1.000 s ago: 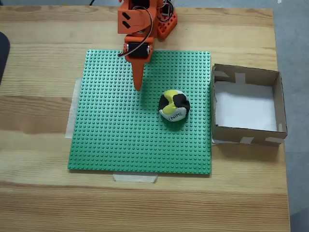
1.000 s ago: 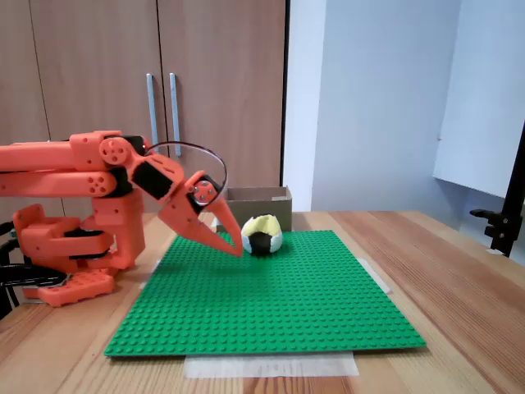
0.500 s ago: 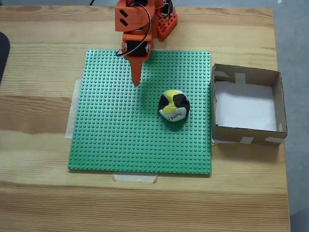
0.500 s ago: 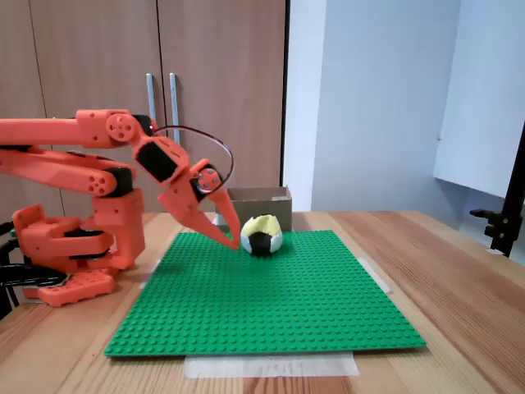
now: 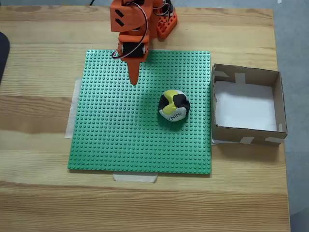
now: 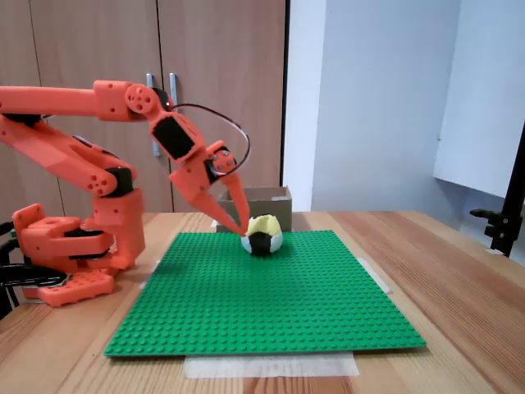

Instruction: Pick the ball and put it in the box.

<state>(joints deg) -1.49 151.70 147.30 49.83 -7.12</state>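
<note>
In the top-down fixed view, a dark rounded object juts in at the far left edge of the wooden table. A green studded baseplate covers the middle of the table, held by pale tape strips along its left and near edges. The orange arm reaches in from the top, its base standing just off the baseplate's far edge, a black cable looping beside it. The end effector tapers to a single point above the baseplate's upper part; from here its fingers look pressed together, holding nothing. In the side-on fixed view the end effector tilts down and to the right, lifted off the studs, the tips closed just left of the ball, and it is hard to tell whether they touch it.

The ball sits on the baseplate right of centre, apart from the end effector's tip in the top-down view, with open studs all around it. It is round with no long axis; its white patch with black lettering faces the lower right, yellow and black patches on top.

The box stands on the table just beside the baseplate's right edge, open side up, pale tape on its walls, its white bottom bare. In the side-on view the box is behind the ball, before wooden cupboard doors.
</note>
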